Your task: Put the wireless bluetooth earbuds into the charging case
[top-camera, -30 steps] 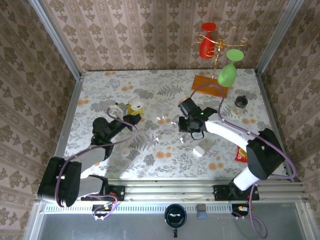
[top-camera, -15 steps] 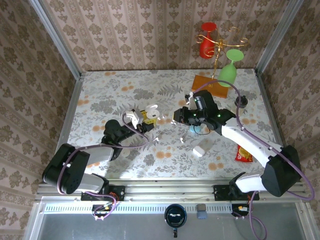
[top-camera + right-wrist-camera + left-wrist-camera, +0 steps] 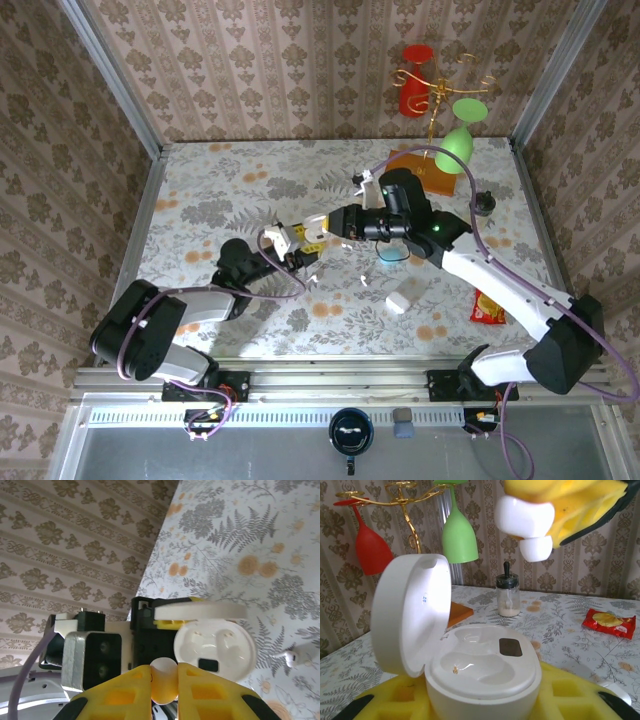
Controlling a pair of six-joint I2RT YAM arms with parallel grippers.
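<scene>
A table (image 3: 200,190) covered with a grey and orange floral sheet is seen between walls of brown patterned wallpaper. Two arms are stretched over its middle, and their ends are brought close together. At the far right a gold metal glass stand (image 3: 432,95) is placed on an orange square base (image 3: 412,166). A red plastic wine glass (image 3: 414,80) and a green plastic wine glass (image 3: 456,145) are hung on it upside down.

The left gripper (image 3: 482,702) is closed on a white pebble-shaped plastic charging case (image 3: 485,665), which is clamped between yellow foam pads (image 3: 385,702). The round lid (image 3: 410,610) of the charging case is opened and stands upright at one side, so the two moulded wells inside are exposed.

The right gripper (image 3: 164,696) is closed too. A tiny glossy white earbud (image 3: 164,675) is pinched between its yellow foam fingertips (image 3: 125,690). In the left wrist view this earbud is held above the open charging case and apart from it.

A second white oval case (image 3: 400,298), with its lid shut, lies on the table beside the right arm. A red foil packet (image 3: 483,308) lies near the right edge. A small glass jar with a black cap (image 3: 508,597) stands near the stand. A loose earbud (image 3: 292,656) lies on the floral sheet.
</scene>
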